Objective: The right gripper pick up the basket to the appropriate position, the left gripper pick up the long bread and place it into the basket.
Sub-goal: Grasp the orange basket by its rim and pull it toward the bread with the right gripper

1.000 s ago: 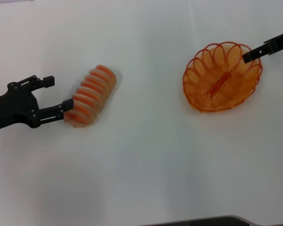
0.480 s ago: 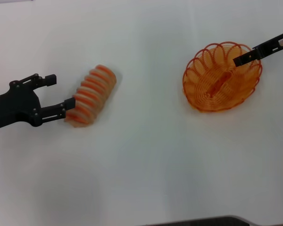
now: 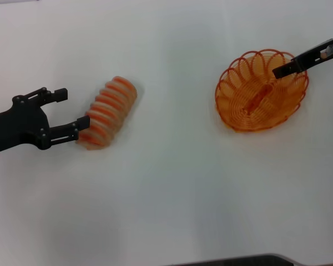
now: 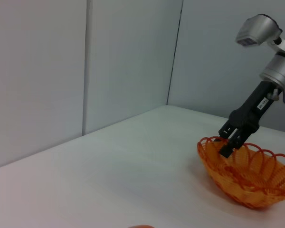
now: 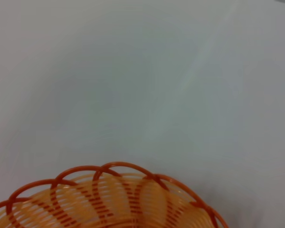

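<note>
Long bread (image 3: 107, 113) on the table's (image 3: 172, 188) left, basket (image 3: 261, 92) well apart on its right.

One basket (image 3: 261, 91) sits on the bench (image 3: 172, 188), an oval orange wire one with a looped rim. One loaf of bread (image 3: 106, 113) lies on the same bench, tan with orange-red stripes across it. Two black pincers are in view: the left pincer (image 3: 66, 113), one of its two fingers at the end of the loaf, and the right pincer (image 3: 278, 70), over the basket's rim. There is one bench, white.
</note>
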{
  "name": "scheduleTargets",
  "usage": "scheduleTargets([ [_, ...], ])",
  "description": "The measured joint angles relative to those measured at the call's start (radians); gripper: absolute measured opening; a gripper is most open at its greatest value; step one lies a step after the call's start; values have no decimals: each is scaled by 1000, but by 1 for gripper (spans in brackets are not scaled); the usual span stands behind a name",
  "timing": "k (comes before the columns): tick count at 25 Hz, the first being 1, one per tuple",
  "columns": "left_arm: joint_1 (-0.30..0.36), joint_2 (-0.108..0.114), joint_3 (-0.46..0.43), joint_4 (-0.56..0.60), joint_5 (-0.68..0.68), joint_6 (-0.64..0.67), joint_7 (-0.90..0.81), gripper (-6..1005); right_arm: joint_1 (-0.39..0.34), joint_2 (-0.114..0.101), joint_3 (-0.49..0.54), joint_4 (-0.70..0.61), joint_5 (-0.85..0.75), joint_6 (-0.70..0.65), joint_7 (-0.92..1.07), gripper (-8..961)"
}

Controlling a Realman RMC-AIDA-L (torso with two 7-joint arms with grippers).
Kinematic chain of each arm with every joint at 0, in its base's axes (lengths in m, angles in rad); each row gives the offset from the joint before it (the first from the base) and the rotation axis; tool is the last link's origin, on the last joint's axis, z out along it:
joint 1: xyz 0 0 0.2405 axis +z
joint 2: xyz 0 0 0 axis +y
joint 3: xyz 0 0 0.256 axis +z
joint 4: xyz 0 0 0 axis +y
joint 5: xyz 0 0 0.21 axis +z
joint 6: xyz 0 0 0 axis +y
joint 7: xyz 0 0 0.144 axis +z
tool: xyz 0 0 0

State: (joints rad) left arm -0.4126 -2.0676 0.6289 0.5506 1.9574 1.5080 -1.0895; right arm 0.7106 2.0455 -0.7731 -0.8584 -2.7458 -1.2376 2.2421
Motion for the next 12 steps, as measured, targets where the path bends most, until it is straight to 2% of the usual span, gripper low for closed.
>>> scheduleTargets([
  [2,0,0,0,0,2,0,0,842,-1,2,-7,0,-1,8,2,664],
  [12,0,0,0,0,8,-1,2,841,-2,21,-15,-3,-21,56,10,443],
])
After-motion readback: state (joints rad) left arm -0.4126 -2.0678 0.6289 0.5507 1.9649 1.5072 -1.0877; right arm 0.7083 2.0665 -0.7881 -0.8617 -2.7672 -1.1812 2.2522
